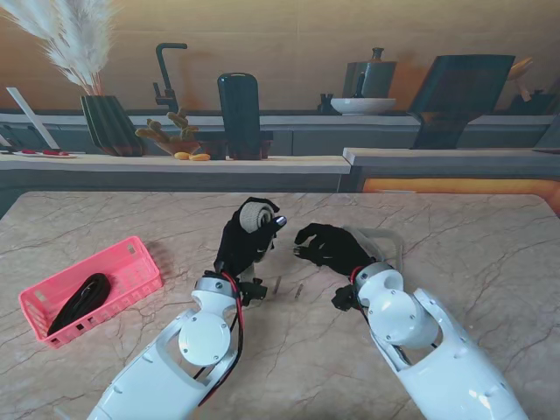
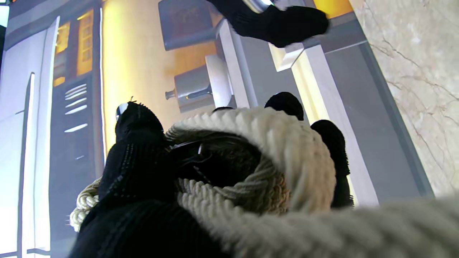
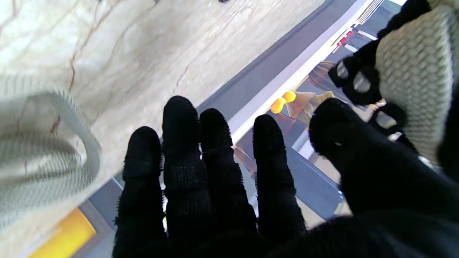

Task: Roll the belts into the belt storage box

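Note:
My left hand is lifted off the marble table and shut on a coiled white braided belt. In the left wrist view the coil sits between the black-gloved fingers. A clear plastic box stands on the table beside my right hand, and shows up close in the right wrist view. My right hand is open just right of the coil, fingers stretched and holding nothing. A pink storage basket stands at the left with a black belt lying inside.
Two small thin objects lie on the table between my wrists. Past the table's far edge runs a counter with a vase of pampas grass, a dark cylinder and a white bowl.

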### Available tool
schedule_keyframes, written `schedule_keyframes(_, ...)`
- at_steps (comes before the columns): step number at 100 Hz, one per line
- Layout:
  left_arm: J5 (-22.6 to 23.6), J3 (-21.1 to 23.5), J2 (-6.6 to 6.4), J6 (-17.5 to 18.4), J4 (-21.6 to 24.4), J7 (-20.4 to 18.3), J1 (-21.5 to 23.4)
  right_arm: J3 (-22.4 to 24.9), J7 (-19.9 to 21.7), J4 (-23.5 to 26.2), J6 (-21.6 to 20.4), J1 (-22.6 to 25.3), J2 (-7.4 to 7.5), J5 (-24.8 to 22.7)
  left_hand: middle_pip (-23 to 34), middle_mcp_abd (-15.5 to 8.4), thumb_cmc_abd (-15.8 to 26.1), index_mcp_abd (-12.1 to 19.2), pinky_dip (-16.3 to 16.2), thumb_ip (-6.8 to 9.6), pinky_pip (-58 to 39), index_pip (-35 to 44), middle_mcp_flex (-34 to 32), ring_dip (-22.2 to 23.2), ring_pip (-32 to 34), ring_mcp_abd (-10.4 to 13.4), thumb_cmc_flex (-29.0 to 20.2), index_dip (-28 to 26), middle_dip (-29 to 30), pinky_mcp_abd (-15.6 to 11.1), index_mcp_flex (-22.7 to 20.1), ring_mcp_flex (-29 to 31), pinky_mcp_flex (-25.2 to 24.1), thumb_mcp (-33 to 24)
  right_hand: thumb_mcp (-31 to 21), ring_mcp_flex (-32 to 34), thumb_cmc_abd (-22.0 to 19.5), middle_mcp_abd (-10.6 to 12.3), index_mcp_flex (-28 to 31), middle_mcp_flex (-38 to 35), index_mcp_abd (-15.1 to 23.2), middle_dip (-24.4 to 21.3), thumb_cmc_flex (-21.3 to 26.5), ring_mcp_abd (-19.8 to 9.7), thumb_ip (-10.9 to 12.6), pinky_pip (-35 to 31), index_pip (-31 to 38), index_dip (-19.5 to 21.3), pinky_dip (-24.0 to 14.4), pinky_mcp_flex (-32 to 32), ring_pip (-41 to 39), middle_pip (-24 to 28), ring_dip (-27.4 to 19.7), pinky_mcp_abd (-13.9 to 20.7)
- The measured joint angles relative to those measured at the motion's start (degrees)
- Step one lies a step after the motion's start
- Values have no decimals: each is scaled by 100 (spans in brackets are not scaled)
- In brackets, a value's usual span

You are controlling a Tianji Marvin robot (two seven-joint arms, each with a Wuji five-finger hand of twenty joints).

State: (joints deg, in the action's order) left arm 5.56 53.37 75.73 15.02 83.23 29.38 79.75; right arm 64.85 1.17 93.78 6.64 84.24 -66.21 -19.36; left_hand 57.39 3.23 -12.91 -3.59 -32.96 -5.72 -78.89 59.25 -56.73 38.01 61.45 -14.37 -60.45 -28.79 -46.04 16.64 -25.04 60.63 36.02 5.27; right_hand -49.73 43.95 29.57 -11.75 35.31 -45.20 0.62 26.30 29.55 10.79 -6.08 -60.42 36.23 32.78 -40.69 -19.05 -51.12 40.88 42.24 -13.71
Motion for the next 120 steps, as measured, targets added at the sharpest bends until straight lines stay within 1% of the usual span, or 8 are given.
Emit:
schedule_keyframes(7, -77, -11, 5, -79, -19, -26, -20, 94, -179, 108, -192, 128, 36, -198, 170, -13, -2, -26, 65, 98, -560, 283, -204, -5, 532, 60, 279, -232, -118, 45, 0, 338, 515, -242, -9, 0, 0, 7, -1, 0, 12, 0, 0, -19, 0, 0, 0, 15, 4, -2, 1, 0, 0, 1)
schedule_keyframes(15, -77, -42, 18, -140, -91, -17, -61, 183, -373, 213, -318, 234, 52, -276, 421, -161, -522, -27, 231, 98, -978, 502, -392, 3, 1120, 201, 1103, -555, -282, 44, -50, 514, 836, -1726, -13, 0, 0, 8, -1, 0, 19, -1, 0, -45, 1, 0, 0, 24, 10, -2, 1, 0, 0, 1)
schedule_keyframes(37, 393, -173, 26, -188, -413, -32, -236, 344, -515, 413, -668, 367, 66, -513, 613, -317, -1424, -29, 314, 88, -1089, 255, -176, 241, 1390, 439, 1939, -932, -717, -114, 54, 707, 829, -3813, -26, 0, 130, 12, -1, 0, 79, -1, -51, -62, 0, 0, 42, 51, 28, -2, 1, 0, 0, 1)
schedule_keyframes(50, 854, -284, -4, -125, -659, -66, -379, 328, -591, 421, -941, 343, 89, -821, 603, -357, -1543, -32, 385, 84, -1040, 125, -47, 550, 1385, 539, 2055, -1065, -978, -176, 137, 720, 971, -4149, 142, 0, 294, 15, -202, 0, 80, -9, -434, -82, -20, 5, -38, 20, 72, -2, 67, 0, -1, 1)
schedule_keyframes(69, 1386, -434, -23, -84, -951, 138, -554, 104, -633, 291, -1140, 113, 161, -1418, 616, -354, -1603, -331, 398, 132, -1088, -151, -47, 626, 1436, 540, 2063, -849, -1123, -151, 150, 758, 1104, -4349, 1456, 9, 293, 15, -561, 3, -158, -84, -747, -88, -2, 136, -457, -69, 77, -5, 144, -95, -36, -149)
schedule_keyframes(88, 1730, -583, -28, -67, -1249, 320, -735, -198, -721, 91, -1139, -192, 188, -1857, 761, -351, -1486, -628, 399, 176, -1096, -1100, -48, 580, 1531, 558, 2122, -336, -1054, -79, 160, 759, 1106, -4333, 1393, 249, 296, 15, -548, -238, -532, -217, -1243, -50, 1, 138, -507, -67, 77, -137, 186, -62, -36, -367)
schedule_keyframes(103, 1843, -654, -30, -69, -1376, 389, -824, -414, -853, -102, -1107, -432, 188, -2101, 801, -344, -1486, -918, 400, 177, -1097, -2677, -25, 554, 1573, 567, 2122, 686, -981, 32, 904, 760, 1106, -4222, 1103, 505, 296, 23, -270, -732, -763, -347, -1475, 113, 1, -61, -549, -42, 77, -227, 4, 157, -37, -507)
schedule_keyframes(120, 1935, -715, -33, -125, -1441, 412, -879, -624, -944, -230, -1024, -636, 189, -2367, 802, -224, -1486, -967, 400, 178, -1097, -3029, 27, 507, 1611, 569, 2159, 1007, -923, 99, 1231, 760, 1106, -4213, 1141, 937, 296, 17, 349, -1404, -854, -415, -1521, 268, 1, -417, -452, 93, 121, -375, -287, 447, -52, -579)
